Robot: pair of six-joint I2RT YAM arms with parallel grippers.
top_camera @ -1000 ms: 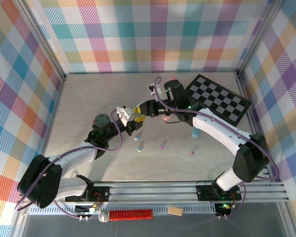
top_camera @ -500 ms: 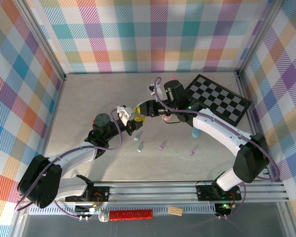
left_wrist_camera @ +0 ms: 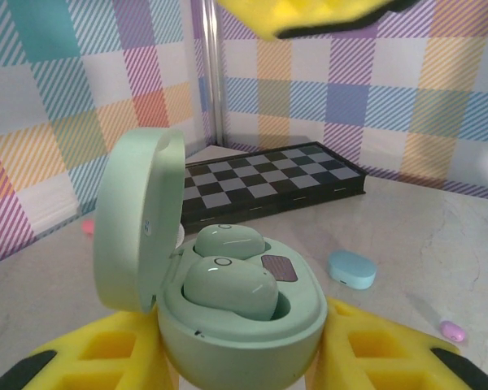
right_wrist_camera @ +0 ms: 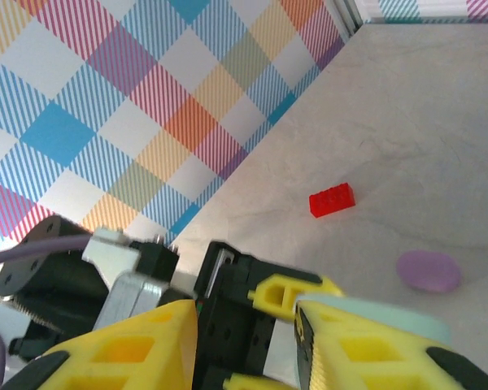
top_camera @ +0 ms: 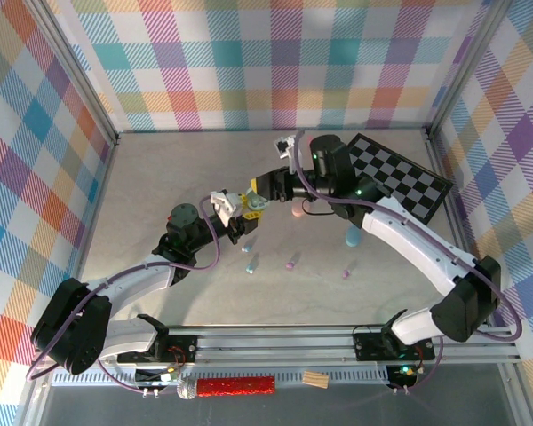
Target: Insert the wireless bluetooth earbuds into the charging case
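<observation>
So, left claw (left_wrist_camera: 240,351) is pinching the open mint charging case (left_wrist_camera: 248,329) with two mint earbuds (left_wrist_camera: 228,286) seated inside, right claw (right_wrist_camera: 244,341) hangs just above it with fingers spread, loose buds (top_camera: 291,263) lie on the pale table (top_camera: 160,169), checkerboard (top_camera: 400,177) off right, plaid walls (top_camera: 249,62) all round.

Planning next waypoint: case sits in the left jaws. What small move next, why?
Probably lift the right gripper clear. Both mint earbuds look seated in the open case held by the left gripper, and the right jaws stand apart, empty, close over it.
</observation>
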